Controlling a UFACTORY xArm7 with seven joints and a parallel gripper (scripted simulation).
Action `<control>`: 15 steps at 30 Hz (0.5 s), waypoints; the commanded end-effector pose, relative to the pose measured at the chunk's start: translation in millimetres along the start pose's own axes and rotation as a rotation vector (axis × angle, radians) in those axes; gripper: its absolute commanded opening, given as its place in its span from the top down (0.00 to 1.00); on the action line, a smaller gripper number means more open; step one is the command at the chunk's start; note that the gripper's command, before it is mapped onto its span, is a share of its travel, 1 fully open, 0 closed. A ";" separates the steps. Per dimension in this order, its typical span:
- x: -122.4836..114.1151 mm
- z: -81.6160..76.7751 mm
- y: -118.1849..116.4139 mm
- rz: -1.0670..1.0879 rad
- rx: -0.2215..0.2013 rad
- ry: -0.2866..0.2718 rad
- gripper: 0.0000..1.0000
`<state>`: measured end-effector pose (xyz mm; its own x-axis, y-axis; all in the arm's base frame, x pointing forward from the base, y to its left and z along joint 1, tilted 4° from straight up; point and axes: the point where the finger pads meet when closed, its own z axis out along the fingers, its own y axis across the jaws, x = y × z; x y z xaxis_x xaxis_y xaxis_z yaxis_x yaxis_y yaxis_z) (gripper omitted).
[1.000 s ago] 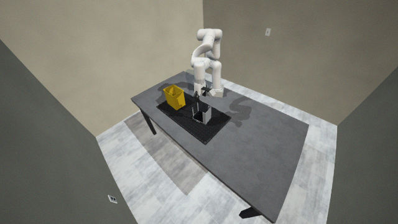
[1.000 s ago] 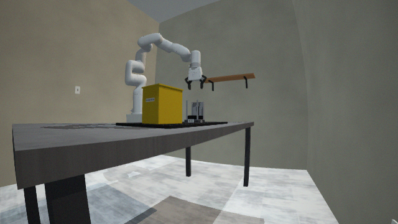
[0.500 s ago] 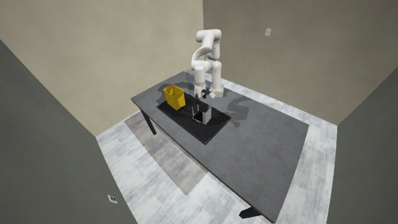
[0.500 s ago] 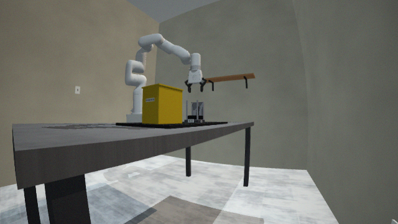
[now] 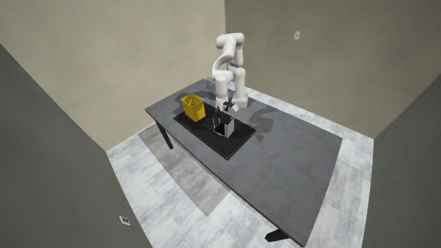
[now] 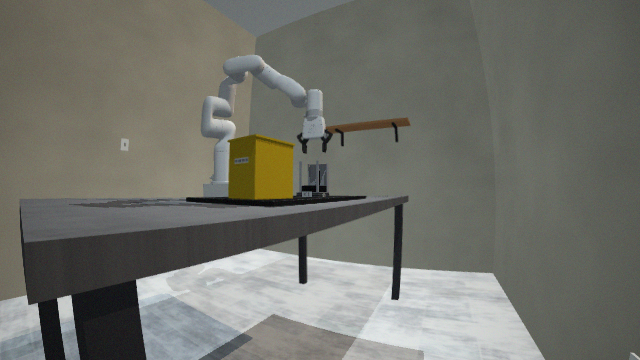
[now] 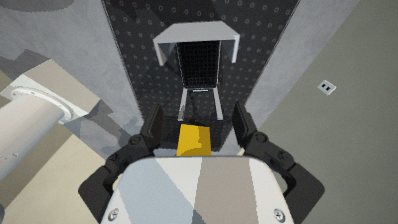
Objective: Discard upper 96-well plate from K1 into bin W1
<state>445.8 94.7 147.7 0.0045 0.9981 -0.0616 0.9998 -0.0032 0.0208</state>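
Overhead, the gripper [image 6: 314, 144] hung with jaws spread wide and empty, above the stack rack K1 [image 6: 314, 181]; the upper 96-well plate [image 7: 198, 61] sat in the rack, ahead of the fingers in the wrist view; the yellow bin W1 [image 6: 261, 167] stood just beside.

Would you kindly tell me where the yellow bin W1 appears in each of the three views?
Top: bin left of centre, on the black mat's left end, left of the rack.
Exterior: bin centre-left, hiding part of the arm's base, rack to its right.
Wrist: only a yellow patch low between the open gripper's fingers.
Shared landmark: the rack.
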 end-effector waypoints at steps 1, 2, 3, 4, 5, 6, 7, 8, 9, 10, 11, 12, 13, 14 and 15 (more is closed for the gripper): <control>0.3 5.4 1.5 0.000 -0.004 0.000 0.00; 0.3 7.1 1.5 0.000 -0.004 0.000 0.00; 0.3 7.1 1.5 0.000 -0.004 0.000 0.00; 0.3 7.1 1.5 0.000 -0.004 0.000 0.00; 0.3 8.8 1.5 0.000 -0.004 0.000 0.00; 0.3 10.4 1.5 0.000 -0.004 0.000 0.00; 0.3 12.1 1.5 0.000 -0.004 0.000 0.00; 0.3 13.8 1.5 0.000 -0.004 0.000 0.00; 0.3 15.4 1.5 0.000 -0.004 0.000 0.00; 0.3 17.1 1.5 0.000 -0.004 0.000 0.00; 0.3 18.8 1.5 0.000 -0.004 0.000 0.00; 0.3 20.5 1.5 0.000 -0.004 0.000 0.00; 0.3 22.1 1.5 0.000 -0.004 0.000 0.00; 0.3 23.8 1.5 0.000 -0.004 0.000 0.00; 0.3 25.5 1.5 0.000 -0.004 0.000 0.00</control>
<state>446.2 93.3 126.0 0.0045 0.9981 -0.0616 0.9998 -0.0032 0.0208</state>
